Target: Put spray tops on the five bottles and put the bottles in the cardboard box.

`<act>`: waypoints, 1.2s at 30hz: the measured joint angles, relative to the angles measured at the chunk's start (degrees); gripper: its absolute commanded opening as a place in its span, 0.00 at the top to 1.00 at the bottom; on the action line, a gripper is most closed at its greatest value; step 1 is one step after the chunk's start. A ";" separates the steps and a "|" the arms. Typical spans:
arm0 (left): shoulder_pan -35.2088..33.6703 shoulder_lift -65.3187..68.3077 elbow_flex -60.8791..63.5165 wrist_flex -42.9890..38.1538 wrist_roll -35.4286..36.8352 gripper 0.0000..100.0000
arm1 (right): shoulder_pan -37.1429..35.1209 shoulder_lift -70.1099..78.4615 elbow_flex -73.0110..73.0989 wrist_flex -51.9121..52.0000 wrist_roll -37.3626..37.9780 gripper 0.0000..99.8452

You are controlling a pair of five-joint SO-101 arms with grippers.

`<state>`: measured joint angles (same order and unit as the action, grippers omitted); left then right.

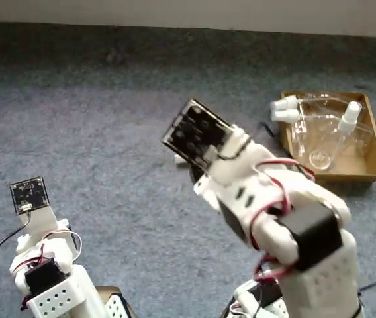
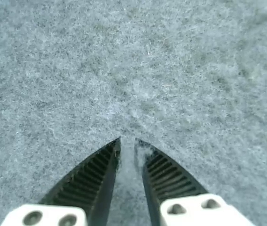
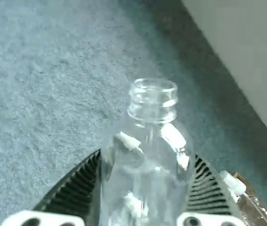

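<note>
An uncapped bottle (image 3: 148,141) is pinched by the right hand (image 3: 147,162) near the cardboard box (image 1: 367,173), its long axis running straight out from the hand, open neck foremost. The left hand (image 2: 128,147), nearly pressed together and empty, is seen well apart from the box.

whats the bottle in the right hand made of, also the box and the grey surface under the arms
Bottle in the right hand: clear and glossy, probably plastic, possibly glass. The grey shows through it, and it carries bright glints.
Cardboard box: matte brown cardboard, judging by its thin, flat tan walls.
Grey surface: felt or short carpet, with fuzzy fibres visible.
</note>
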<state>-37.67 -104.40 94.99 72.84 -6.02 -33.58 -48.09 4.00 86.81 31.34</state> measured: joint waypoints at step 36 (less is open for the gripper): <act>0.09 0.00 -0.09 -3.34 -20.48 0.99 | 21.54 -51.52 72.53 -33.49 -20.13 0.86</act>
<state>-37.58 -104.40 94.90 69.49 -26.51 -12.04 -99.60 76.53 53.32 11.21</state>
